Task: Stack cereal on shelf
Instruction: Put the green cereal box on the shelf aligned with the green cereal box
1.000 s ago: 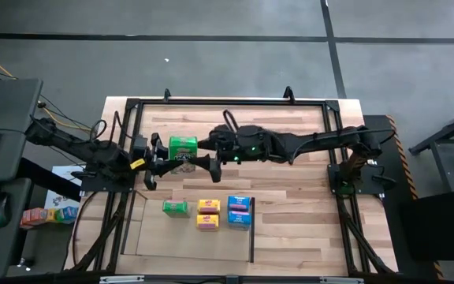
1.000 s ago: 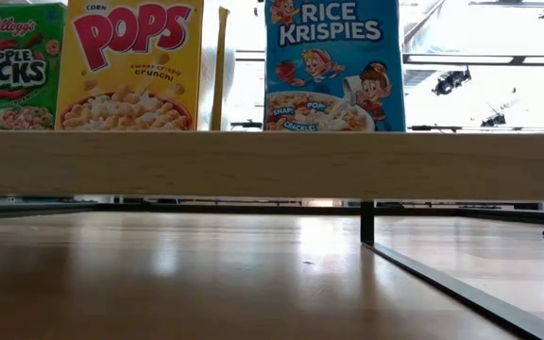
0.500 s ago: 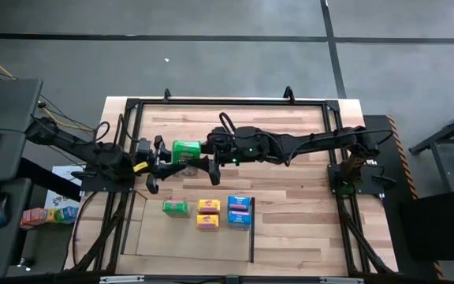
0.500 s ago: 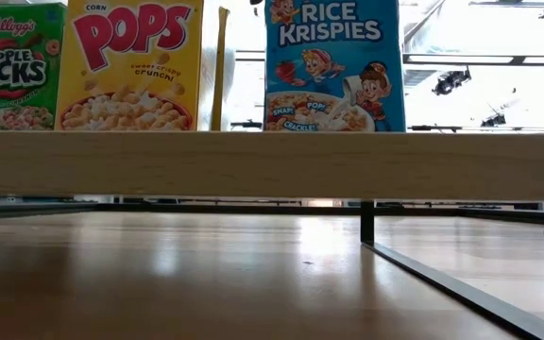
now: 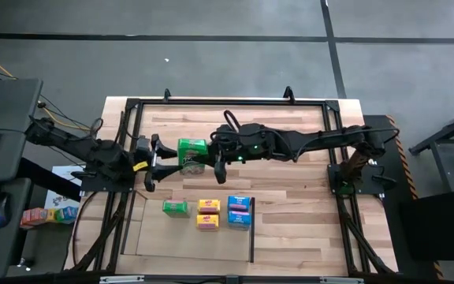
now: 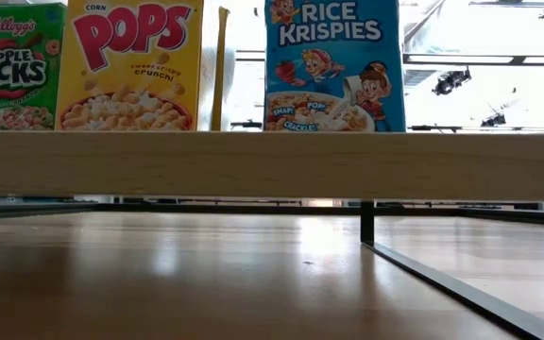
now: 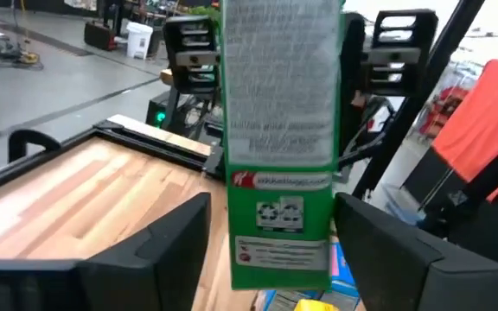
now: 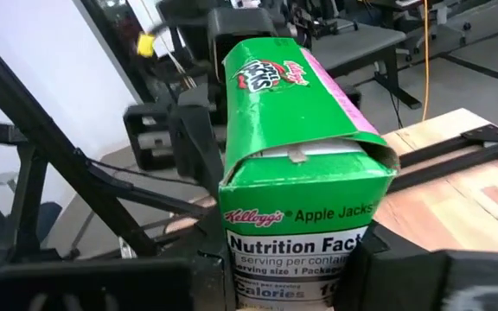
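Midway over the wooden table (image 5: pixel 290 177), a handover of one small green cardboard Apple Jacks cereal box (image 5: pixel 191 148) looks under way. On the left, the left gripper (image 5: pixel 158 158) has its dark fingers spread wide; in its wrist view they stand clear of the box on both sides, gripping nothing. The box hangs between the two grippers, above the table and well apart from the shelf. To the right, the right gripper (image 5: pixel 215 162) has its fingers (image 8: pixel 409 281) closed against the box's middle, so it has hold of it. The box seems to stand roughly upright, its opened flap end uppermost, though its exact tilt is hard to tell. Next, the right arm must carry it down to the pale flat rectangular shelf frame (image 5: pixel 152 237), beside the green, yellow-orange and blue boxes (image 5: pixel 239 211) already standing there.
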You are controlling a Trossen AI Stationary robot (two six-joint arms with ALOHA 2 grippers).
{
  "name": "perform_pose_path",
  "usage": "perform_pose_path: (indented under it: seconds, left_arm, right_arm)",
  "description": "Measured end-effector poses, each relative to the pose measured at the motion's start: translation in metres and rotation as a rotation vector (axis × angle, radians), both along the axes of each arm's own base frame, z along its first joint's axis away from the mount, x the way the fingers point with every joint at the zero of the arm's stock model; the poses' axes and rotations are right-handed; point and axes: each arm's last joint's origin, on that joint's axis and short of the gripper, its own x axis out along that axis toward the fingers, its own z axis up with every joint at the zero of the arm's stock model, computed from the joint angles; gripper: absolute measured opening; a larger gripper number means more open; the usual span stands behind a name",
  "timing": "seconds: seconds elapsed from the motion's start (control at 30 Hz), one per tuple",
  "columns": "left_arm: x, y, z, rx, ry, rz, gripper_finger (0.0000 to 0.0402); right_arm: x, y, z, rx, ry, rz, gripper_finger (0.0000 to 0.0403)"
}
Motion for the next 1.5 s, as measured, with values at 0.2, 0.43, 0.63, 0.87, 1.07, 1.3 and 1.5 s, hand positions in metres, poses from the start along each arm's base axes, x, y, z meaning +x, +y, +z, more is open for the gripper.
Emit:
perform_pose_path:
  seconds: [0.2, 0.43, 0.63, 0.87, 1.07, 1.3, 1.5]
  left_arm:
    - [-0.028, 0.012, 0.035, 0.067, 0.014, 0.033, 0.0261]
    - [-0.069, 0.032, 0.076, 0.134, -0.127, 0.209, 0.0262]
    - [-0.081, 0.04, 0.078, 0.058, -0.159, 0.324, 0.0261]
    - [-0.076, 0.038, 0.077, 0.063, -0.138, 0.33, 0.0261]
    - [-0.071, 0.036, 0.075, 0.171, -0.097, 0.331, 0.0261]
    - [-0.071, 0.036, 0.075, 0.19, -0.094, 0.323, 0.0261]
    - [-0.071, 0.036, 0.076, 0.165, -0.103, 0.32, 0.0261]
  right_arm:
    - [-0.021, -0.007, 0.014, 0.0, 0.064, -0.021, 0.0091]
    - [-0.003, 0.027, -0.003, 0.074, 0.035, 0.093, 0.0089]
    - [0.023, 0.07, -0.031, 0.087, -0.056, 0.168, 0.0088]
    - [0.052, 0.121, -0.038, 0.029, -0.042, 0.142, 0.0088]
    - [0.079, 0.148, -0.047, -0.13, 0.047, -0.036, 0.0088]
    - [0.104, 0.174, -0.067, -0.198, 0.058, -0.04, 0.0101]
    - [0.102, 0.184, -0.098, -0.149, 0.125, -0.039, 0.0106]
